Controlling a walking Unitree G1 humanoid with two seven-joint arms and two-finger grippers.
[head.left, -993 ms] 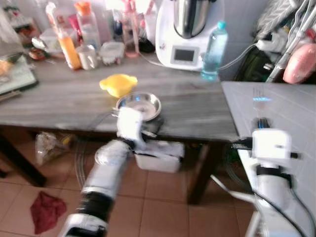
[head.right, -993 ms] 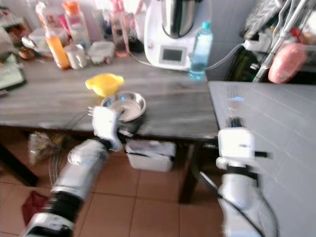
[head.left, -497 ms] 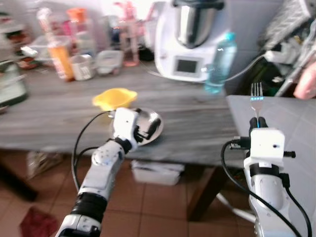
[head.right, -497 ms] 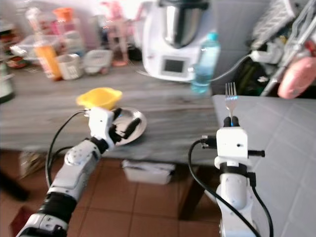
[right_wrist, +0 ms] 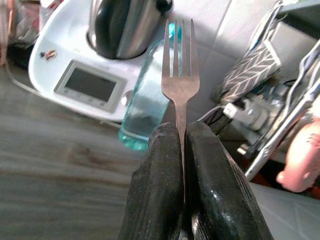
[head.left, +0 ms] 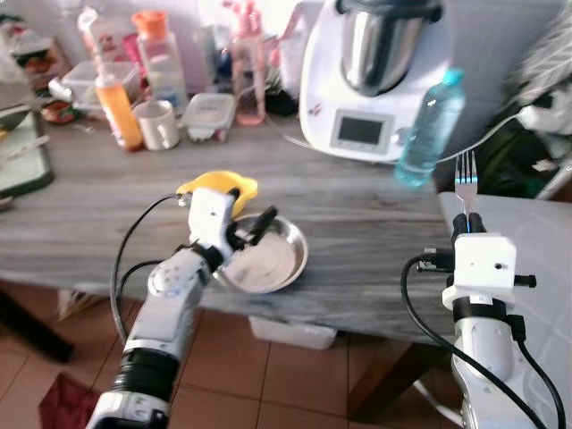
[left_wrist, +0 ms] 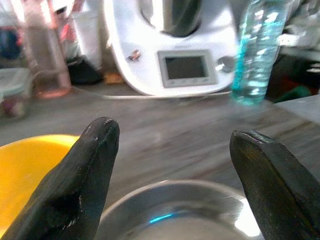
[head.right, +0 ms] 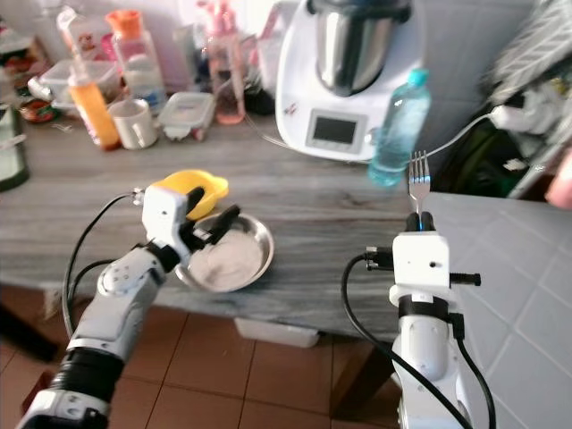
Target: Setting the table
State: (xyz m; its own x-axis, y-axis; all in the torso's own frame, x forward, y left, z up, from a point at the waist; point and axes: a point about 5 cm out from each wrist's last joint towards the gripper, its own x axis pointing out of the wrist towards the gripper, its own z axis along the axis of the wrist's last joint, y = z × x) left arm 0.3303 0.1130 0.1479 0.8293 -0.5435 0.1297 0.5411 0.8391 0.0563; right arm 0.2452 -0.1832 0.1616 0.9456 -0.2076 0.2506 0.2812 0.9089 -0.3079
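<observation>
A steel bowl (head.left: pixel 268 261) sits near the front edge of the grey wooden table (head.left: pixel 357 232), just in front of a yellow bowl (head.left: pixel 220 185). My left gripper (head.left: pixel 243 236) is open at the steel bowl's left rim, one finger (head.left: pixel 261 222) reaching over it. In the left wrist view the fingers (left_wrist: pixel 92 165) stand wide apart above the steel bowl's rim (left_wrist: pixel 170 200). My right gripper (head.left: pixel 466 221) is shut on a fork (head.left: pixel 464 177), held about level with tines forward, over the table's right end. The right wrist view shows the fork (right_wrist: pixel 177 75) clamped between the pads.
A white kitchen machine (head.left: pixel 375 80) and a water bottle (head.left: pixel 429 125) stand at the back right. An orange bottle (head.left: pixel 119 94), a mug (head.left: pixel 159 123) and lidded containers (head.left: pixel 207 114) line the back left. A grey tiled surface (head.left: pixel 545 223) adjoins on the right.
The whole picture has shifted and sharpened, so the camera moved. My left gripper stays at the steel bowl, now over its left rim. The fork stays about level in my right gripper.
</observation>
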